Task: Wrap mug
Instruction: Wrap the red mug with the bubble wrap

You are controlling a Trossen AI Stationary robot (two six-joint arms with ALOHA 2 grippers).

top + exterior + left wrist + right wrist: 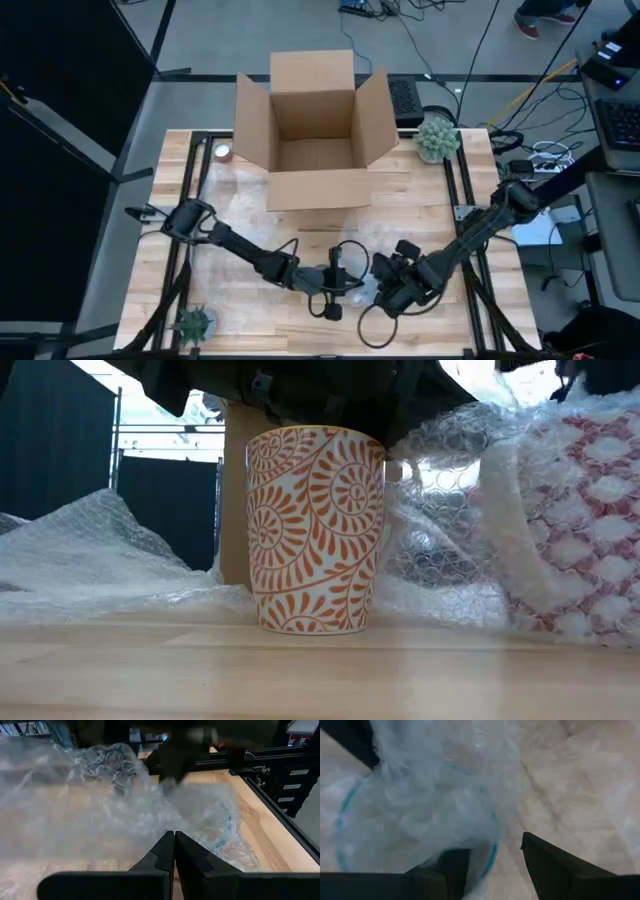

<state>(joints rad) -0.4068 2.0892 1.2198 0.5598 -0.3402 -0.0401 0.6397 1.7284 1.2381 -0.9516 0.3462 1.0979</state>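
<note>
An orange-swirl mug (pixel 315 530) stands upright on its base on the wooden table, with both arms dark above it in the low view. Clear bubble wrap (pixel 100 815) lies spread and bunched on the table. A blue-rimmed round vessel (pixel 415 820) sits under wrap. My right gripper (pixel 492 862) is open above it, one finger (pixel 452 867) inside the blue rim's circle and the other outside. My left gripper (pixel 174 837) is shut at the wrap, beside the right gripper (pixel 380 293) near the table's front. A wrapped red-patterned mug (pixel 590 510) stands at the right. My left gripper has its two fingers closed together on the bubble wrap (pixel 167 827), which fans out from their tips toward the blue-rimmed vessel; one layer or several, I cannot tell. The fingers lie low and nearly level over the table. My right gripper's inner finger is veiled by wrap; whether it touches wrap or rim I cannot tell.
An open cardboard box (pixel 312 135) stands at the table's far middle. A small green plant (pixel 436 138) sits far right and another (pixel 194 325) near left. A black frame rail (pixel 280 815) runs along the table's side.
</note>
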